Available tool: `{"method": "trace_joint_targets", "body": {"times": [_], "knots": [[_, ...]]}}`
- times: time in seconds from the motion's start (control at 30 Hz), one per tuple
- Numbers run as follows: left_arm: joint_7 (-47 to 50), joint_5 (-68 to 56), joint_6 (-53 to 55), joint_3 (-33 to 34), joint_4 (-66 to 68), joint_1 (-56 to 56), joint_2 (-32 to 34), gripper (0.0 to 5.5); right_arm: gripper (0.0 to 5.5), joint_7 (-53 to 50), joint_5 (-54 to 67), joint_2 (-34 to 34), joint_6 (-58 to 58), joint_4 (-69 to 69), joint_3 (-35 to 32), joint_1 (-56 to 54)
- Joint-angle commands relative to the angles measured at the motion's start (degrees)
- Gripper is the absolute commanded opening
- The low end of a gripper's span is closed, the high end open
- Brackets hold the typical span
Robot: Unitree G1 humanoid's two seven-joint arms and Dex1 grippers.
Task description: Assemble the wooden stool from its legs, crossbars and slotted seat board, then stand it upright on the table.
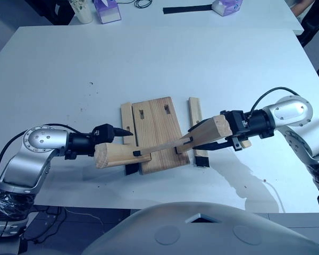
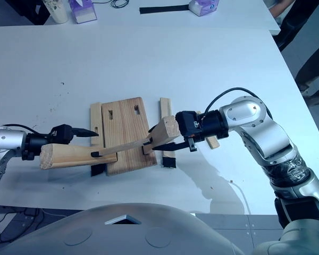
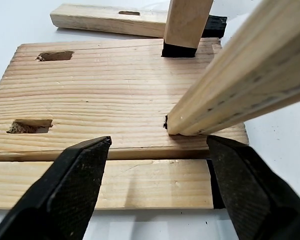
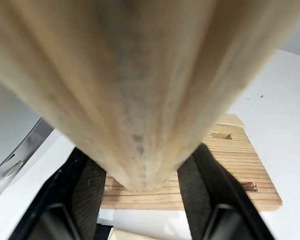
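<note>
White table [image 1: 149, 58], near edge: seat board [image 1: 157, 119] flat, slots up. My R gripper [image 1: 217, 137] clenched on right leg [image 1: 208, 128], prob. angling it w/ crossbar [image 1: 162, 145] into slots. L gripper [image 1: 122, 133] released, just beside left leg [image 1: 114, 154].

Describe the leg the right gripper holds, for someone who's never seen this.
On the white table, find the slotted seat board at centre. The leg rises tilted from the board's right edge into the right gripper. Unlike the flat leg beside it, it is raised and clamped.
</note>
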Motion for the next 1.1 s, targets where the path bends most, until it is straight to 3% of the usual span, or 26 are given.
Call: {"method": "trace_joint_targets", "body": {"times": [0.03,0.43,0.8,0.97,1.1], "knots": [[0.63,-0.24,0.57,-0.43,-0.63,-0.4,-0.24,3.55,2.01,2.18,-3.64,-0.81,2.91,0.99,4.27,2.29],[2.82,-0.82,3.11,-0.92,-0.49,-5.49,-2.34,3.55,2.01,1.94,-7.67,0.73,5.17,2.48,9.52,-3.14],[5.76,-1.82,4.2,2.95,4.17,-13.13,-3.06,3.55,2.01,0.88,-7.38,-1.8,7.08,4.17,6.97,-1.39],[5.69,-11.06,14.02,3.65,3.98,-23.07,-5.12,3.55,2.01,0.8,-7.63,-1.57,6.96,4.11,7.23,-1.05],[4.62,-20.88,23.68,2.39,2.74,-32.9,-7.32,2.9,2.01,0.78,-8.07,-1.2,6.79,4.34,7.83,-1.07]]}}
